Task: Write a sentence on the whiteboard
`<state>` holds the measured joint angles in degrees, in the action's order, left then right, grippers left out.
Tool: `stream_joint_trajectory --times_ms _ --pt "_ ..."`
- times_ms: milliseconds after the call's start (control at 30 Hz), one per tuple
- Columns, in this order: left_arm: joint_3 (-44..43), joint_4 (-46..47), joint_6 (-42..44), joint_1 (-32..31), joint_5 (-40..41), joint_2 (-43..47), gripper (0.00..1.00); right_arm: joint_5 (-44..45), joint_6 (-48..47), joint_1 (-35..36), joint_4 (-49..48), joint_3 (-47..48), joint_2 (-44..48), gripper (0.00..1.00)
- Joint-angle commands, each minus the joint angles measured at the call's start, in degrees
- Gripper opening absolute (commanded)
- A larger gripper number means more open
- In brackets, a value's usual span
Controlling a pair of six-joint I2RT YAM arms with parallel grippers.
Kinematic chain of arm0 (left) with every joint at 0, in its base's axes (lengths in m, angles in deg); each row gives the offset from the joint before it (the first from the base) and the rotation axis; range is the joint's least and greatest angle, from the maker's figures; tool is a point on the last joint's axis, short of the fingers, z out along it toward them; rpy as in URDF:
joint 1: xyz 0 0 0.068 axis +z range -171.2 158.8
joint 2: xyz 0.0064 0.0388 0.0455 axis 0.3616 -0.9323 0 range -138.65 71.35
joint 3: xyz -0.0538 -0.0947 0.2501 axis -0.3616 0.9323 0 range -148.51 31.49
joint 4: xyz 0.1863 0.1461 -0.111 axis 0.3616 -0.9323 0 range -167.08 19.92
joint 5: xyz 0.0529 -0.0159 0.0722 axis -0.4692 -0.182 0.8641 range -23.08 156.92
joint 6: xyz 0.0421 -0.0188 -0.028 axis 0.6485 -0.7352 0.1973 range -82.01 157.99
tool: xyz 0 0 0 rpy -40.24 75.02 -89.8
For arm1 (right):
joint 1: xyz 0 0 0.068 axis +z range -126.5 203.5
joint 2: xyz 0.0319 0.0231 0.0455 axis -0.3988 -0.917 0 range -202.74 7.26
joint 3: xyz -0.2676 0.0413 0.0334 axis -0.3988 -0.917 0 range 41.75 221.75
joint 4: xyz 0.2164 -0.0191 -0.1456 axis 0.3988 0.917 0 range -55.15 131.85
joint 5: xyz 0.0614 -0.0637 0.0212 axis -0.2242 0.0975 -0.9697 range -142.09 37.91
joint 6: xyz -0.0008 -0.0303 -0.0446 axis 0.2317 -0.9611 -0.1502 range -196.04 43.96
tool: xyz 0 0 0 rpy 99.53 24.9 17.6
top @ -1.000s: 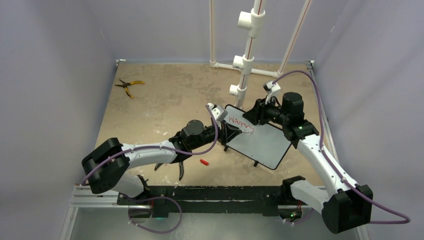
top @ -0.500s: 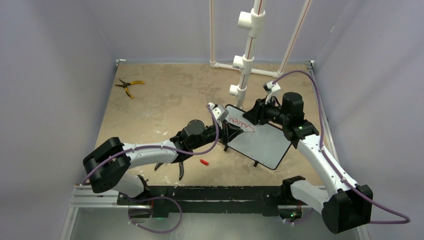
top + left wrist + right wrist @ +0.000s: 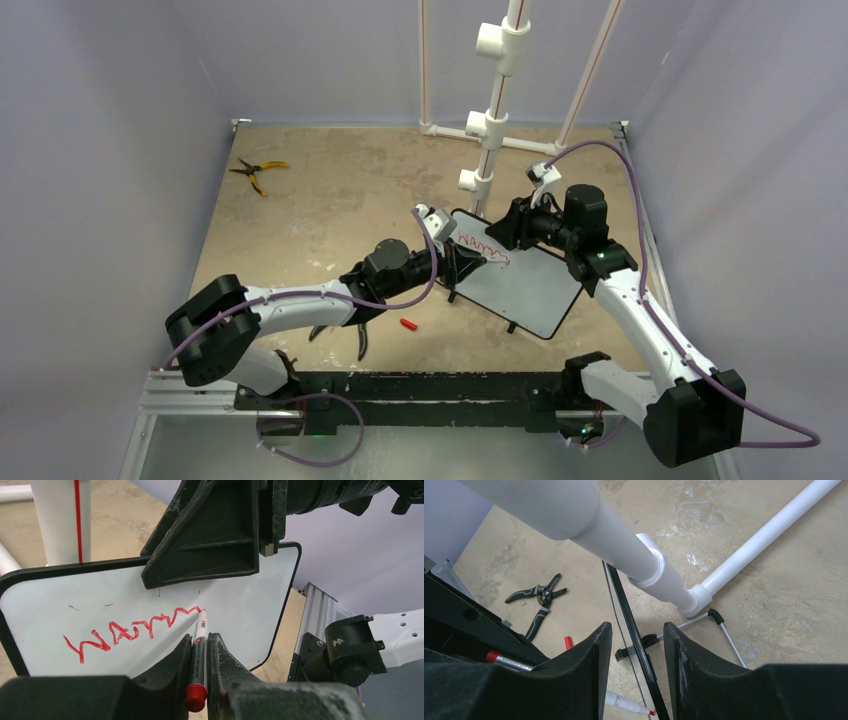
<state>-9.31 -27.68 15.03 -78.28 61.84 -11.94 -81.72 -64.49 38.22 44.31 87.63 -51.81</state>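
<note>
1. Sandy, mottled tabletop [image 3: 330, 220] closed in by pale walls. The whiteboard [image 3: 535, 290] stands propped at a tilt right of centre, just in front of a white PVC pipe frame [image 3: 490, 120].
2. The left gripper [image 3: 200, 643] is closed tight on a red marker [image 3: 201, 630]. The barrel is pinched between both fingers, with the red butt end toward the wrist camera and the nib on the board's face.
3. The right gripper [image 3: 634, 632] sits astride the board's upper edge with its jaws apart. Floor shows on either side of the thin black frame, so it seems to brace the board rather than pinch it.
4. The sentence [image 3: 132, 631] so far is one wobbly red line of zigzag letters. It runs from the board's left side up to the nib, which sits at its last stroke.
5. Progress, as a judgement: writing is under way but partial. About half the first line's width is filled, and the rest of the white face is bare apart from faint specks.
6. A small red cap [image 3: 408, 324] lies on the table near the left arm, probably the marker's, so recapping may remain. Yellow-handled pliers [image 3: 258, 172] lie far off at the back left.
</note>
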Motion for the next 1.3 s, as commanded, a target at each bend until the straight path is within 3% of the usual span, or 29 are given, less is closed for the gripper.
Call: stream_joint_trajectory --times_ms 0,433,933,1267 --pt "-1.1 2.2 1.5 0.0 2.2 2.3 0.0 -0.5 -0.1 0.3 -0.6 0.8 0.6 0.45" --pt "-0.7 1.8 1.1 0.0 1.5 2.8 0.0 -0.3 -0.1 0.3 -0.5 1.0 0.5 0.45" --pt "0.1 -1.4 1.2 -0.5 2.2 9.6 0.0 2.3 -0.5 0.3 0.7 2.2 3.4 0.46" --pt "-1.5 -4.6 1.5 -3.1 4.8 10.5 0.0 6.4 2.1 0.3 -1.4 0.2 8.4 0.65"
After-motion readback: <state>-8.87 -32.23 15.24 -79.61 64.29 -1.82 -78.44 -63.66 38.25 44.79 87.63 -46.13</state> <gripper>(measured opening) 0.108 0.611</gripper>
